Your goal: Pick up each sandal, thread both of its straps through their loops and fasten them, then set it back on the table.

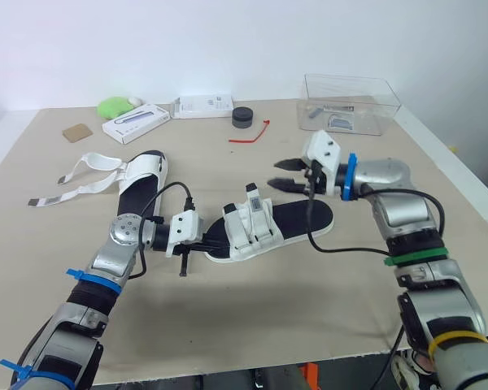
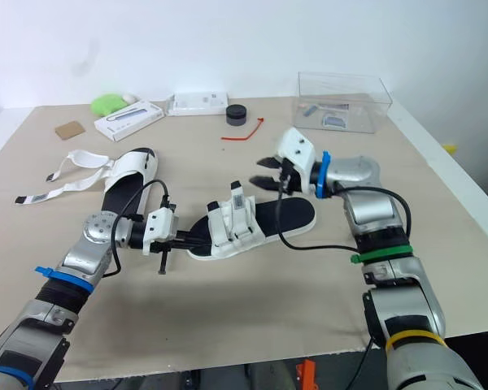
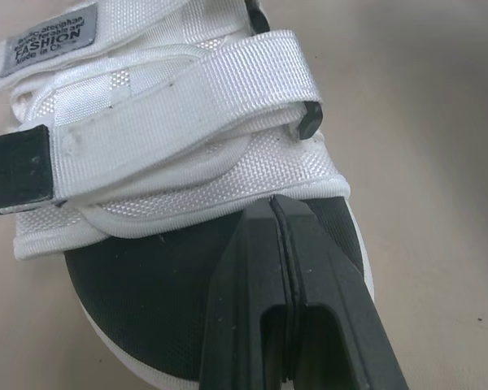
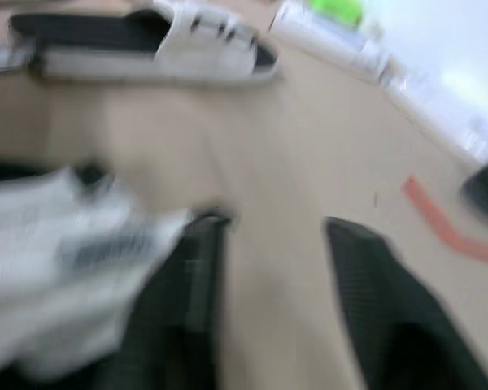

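A white-strapped sandal with a black footbed (image 1: 264,227) lies mid-table, both straps closed across its upper (image 3: 163,122). My left gripper (image 1: 202,242) is shut, its black fingers (image 3: 252,276) lying over the toe end of the footbed just short of the front strap. My right gripper (image 1: 286,175) hovers open just above the heel end, with nothing between its fingers (image 4: 374,268). The second sandal (image 1: 140,180) lies at the left, its two long straps (image 1: 77,179) loose and spread out on the table.
A clear plastic box (image 1: 350,101) stands at the back right. Along the back lie a black puck (image 1: 242,116), a red tie (image 1: 250,134), two white boxes (image 1: 136,122), a green object (image 1: 114,106) and a brown square (image 1: 77,132).
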